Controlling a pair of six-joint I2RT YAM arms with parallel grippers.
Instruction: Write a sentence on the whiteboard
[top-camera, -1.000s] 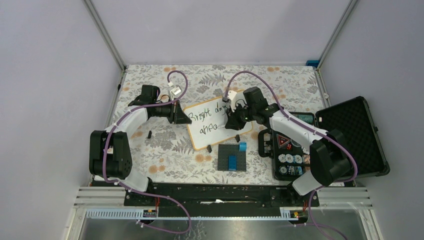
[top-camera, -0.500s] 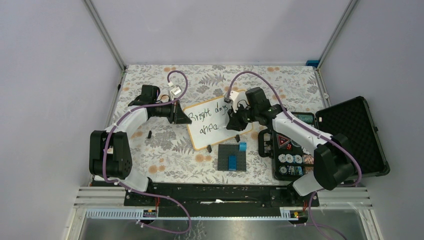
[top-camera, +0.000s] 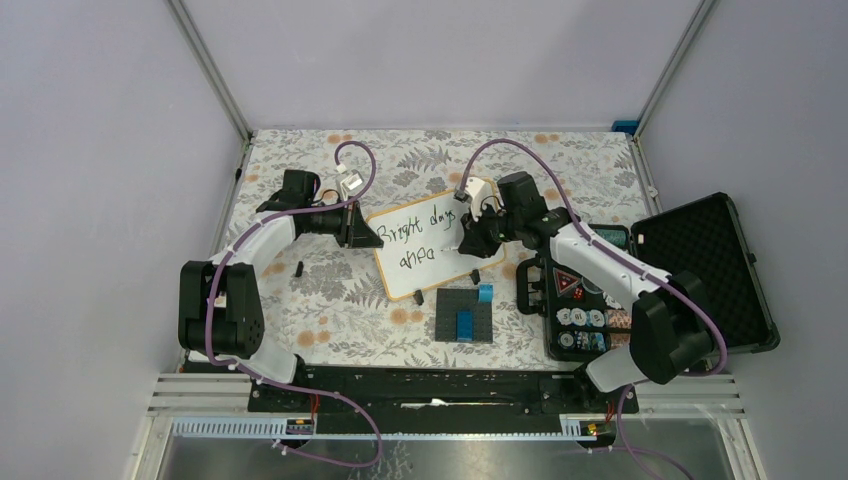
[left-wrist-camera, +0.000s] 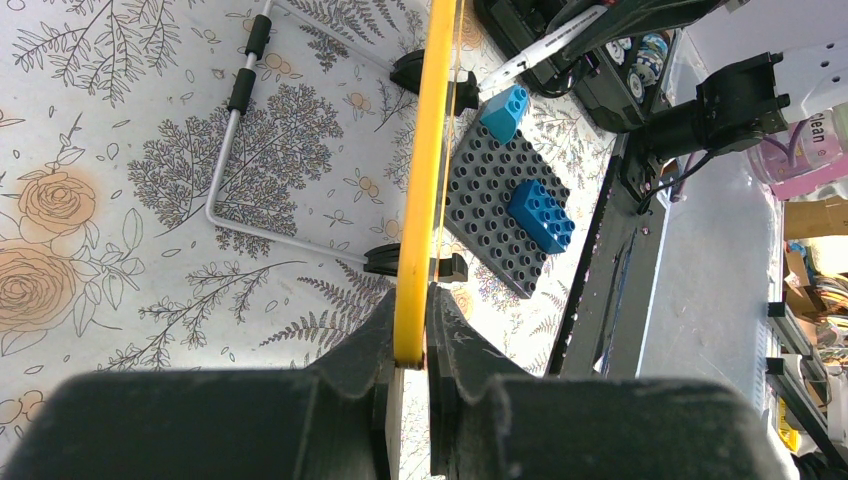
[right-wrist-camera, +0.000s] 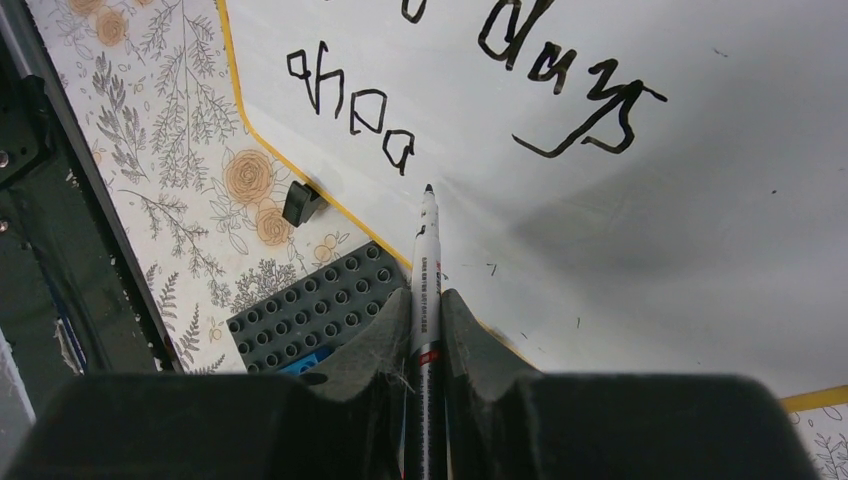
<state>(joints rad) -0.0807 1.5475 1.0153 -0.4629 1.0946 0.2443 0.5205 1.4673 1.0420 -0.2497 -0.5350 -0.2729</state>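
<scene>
The whiteboard (top-camera: 445, 278), white with an orange-tan frame, stands tilted mid-table. My left gripper (top-camera: 372, 238) is shut on its left edge; the left wrist view shows the yellow frame (left-wrist-camera: 430, 150) pinched between the jaws of that gripper (left-wrist-camera: 410, 355). The sentence (top-camera: 420, 228) reads "Bright days" over "ahea" (right-wrist-camera: 355, 110). My right gripper (top-camera: 472, 245) is shut on a white marker (right-wrist-camera: 427, 260). The marker's black tip sits close over the board, just right of the last "a". Whether the tip touches the board I cannot tell.
A dark grey brick plate (top-camera: 465, 315) with blue bricks lies just in front of the board. An open black case (top-camera: 700, 270) of poker chips (top-camera: 580, 325) sits at the right. A small black piece (top-camera: 299, 268) lies left of the board. A wire stand (left-wrist-camera: 230, 130) shows behind the board.
My right gripper has shifted slightly to the right with the marker, uncovering the word "days". The left arm and the board have not moved.
</scene>
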